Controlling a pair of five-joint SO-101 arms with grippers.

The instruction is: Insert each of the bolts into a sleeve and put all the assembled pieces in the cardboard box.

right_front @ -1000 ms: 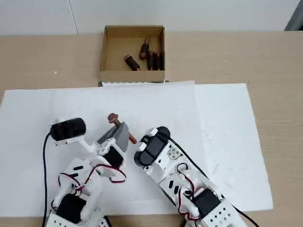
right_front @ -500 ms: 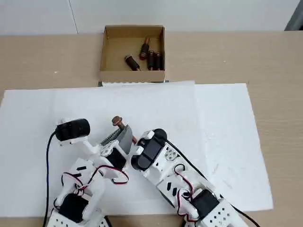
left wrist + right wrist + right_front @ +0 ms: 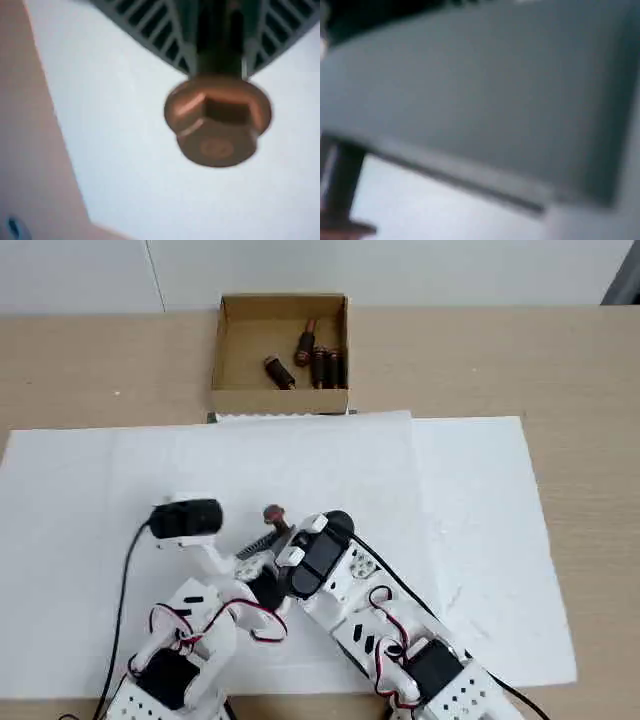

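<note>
Left gripper (image 3: pixel 220 47) clamped on the bolt (image 3: pixel 217 120) shank: we should hold its axis steady and level for sleeving; the state of the right gripper (image 3: pixel 292 540) we cannot tell.

Your cardboard box (image 3: pixel 280 400) sits at the far side of the table (image 3: pixel 100 360), just behind the white sheet (image 3: pixel 480 540), with the assembled pieces (image 3: pixel 320 365) in its right half. Nearer you, over the sheet, the bolt (image 3: pixel 272 514) is clamped in your left gripper (image 3: pixel 266 538), right arm (image 3: pixel 330 560) just beside it.
</note>
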